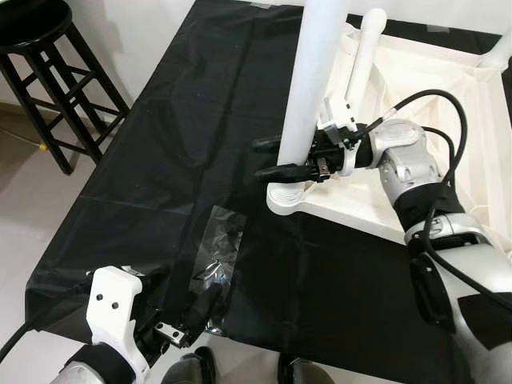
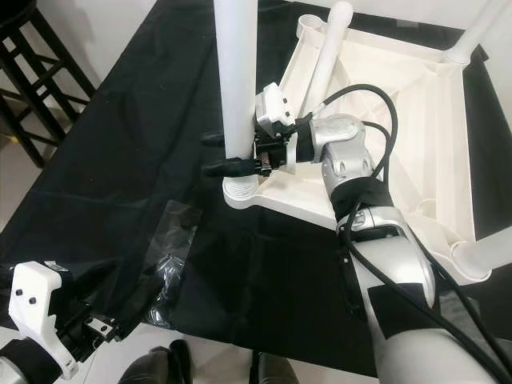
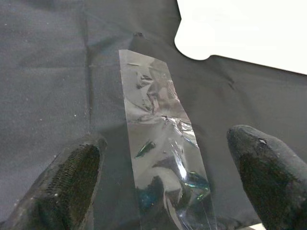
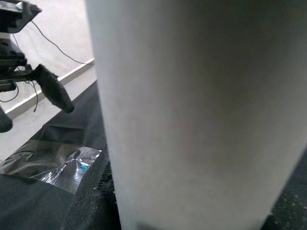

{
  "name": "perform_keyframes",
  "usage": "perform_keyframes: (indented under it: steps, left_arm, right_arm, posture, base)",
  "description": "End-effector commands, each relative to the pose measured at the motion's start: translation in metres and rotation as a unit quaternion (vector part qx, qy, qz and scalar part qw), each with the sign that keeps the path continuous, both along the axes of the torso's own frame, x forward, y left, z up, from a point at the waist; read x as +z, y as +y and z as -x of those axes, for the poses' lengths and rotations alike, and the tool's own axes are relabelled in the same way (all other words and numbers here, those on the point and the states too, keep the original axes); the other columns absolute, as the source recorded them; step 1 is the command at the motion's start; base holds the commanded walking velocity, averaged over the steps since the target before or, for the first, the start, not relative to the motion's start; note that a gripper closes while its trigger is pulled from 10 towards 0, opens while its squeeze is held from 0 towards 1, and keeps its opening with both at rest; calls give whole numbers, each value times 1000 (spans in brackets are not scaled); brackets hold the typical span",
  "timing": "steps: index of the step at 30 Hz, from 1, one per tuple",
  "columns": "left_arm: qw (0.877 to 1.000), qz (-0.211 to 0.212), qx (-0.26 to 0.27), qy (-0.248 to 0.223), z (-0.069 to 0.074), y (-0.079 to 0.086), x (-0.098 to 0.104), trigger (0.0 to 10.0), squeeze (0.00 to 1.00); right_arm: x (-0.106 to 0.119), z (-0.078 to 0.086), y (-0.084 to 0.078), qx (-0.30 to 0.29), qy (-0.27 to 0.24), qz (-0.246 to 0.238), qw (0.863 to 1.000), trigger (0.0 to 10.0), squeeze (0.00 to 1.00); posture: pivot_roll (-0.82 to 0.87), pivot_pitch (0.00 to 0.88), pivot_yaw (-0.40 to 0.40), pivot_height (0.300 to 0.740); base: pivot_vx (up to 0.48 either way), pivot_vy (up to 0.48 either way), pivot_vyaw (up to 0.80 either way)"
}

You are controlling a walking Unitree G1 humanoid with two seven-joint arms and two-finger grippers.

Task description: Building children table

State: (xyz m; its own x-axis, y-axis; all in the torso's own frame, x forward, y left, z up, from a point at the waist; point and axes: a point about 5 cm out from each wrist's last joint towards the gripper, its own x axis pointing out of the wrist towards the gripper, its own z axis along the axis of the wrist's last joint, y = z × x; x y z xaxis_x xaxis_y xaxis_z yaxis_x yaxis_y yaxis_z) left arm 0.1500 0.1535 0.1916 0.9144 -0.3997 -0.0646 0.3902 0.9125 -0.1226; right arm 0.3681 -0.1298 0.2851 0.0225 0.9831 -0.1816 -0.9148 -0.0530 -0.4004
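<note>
Your right gripper (image 1: 282,158), arm reaching forward, pinches the upright white table leg (image 1: 316,88) just above its corner socket on the upturned white tabletop (image 1: 416,104), while your left gripper (image 3: 163,187) hovers spread over a clear plastic bag (image 3: 160,143) nearer you.

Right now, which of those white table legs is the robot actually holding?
The thick upright leg at the tabletop's near corner: the right pincer has its black fingers around it just above the socket. Two other legs stand untouched at the right-hand corners, and another lies on the tabletop.
</note>
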Motion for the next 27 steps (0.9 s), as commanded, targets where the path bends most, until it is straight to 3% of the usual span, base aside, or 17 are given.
perform_keyframes:
  steps: [1,7,12,14,17,23,25,26,27]
  left_arm:
    - [1000,-8,-2,12,3,2,-1,10000,0]
    - [1000,-5,-3,14,1,2,-1,10000,0]
    - [1000,-3,-5,15,-1,1,-2,10000,0]
    - [1000,-3,-5,15,-1,1,-2,10000,0]
    - [1000,1,-7,15,-3,0,-2,10000,0]
    - [1000,5,-9,17,-6,-1,-4,10000,0]
    - [1000,6,-10,17,-6,-1,-5,10000,0]
    - [1000,7,-11,17,-6,-1,-6,10000,0]
    - [1000,7,-11,17,-6,-1,-6,10000,0]
  right_arm:
    - [-71,8,-2,10,110,85,990,10000,0]
    - [-80,11,-4,9,127,65,990,10000,0]
    - [-84,11,-10,-14,165,0,986,10000,0]
    - [-84,11,-10,-14,165,0,986,10000,0]
    - [-84,11,-14,-41,175,-50,982,10000,0]
    - [-90,19,-16,-63,155,-49,985,10000,0]
    - [-95,27,-17,-66,151,-22,986,10000,0]
    - [-104,36,-15,-131,167,-2,977,10000,0]
    - [-104,36,-15,-131,167,-2,977,10000,0]
  posture:
    - [45,413,-30,740]
    - [42,413,-29,740]
    - [20,406,-33,740]
    - [20,406,-33,740]
    - [-8,400,-41,740]
    - [-25,394,-47,740]
    - [-30,391,-50,740]
    - [-48,380,-85,740]
    - [-48,380,-85,740]
  base:
    - [0,0,0]
    - [0,0,0]
    - [0,0,0]
    - [0,0,0]
    - [0,0,0]
    - [0,0,0]
    - [0,0,0]
    - [0,0,0]
    - [0,0,0]
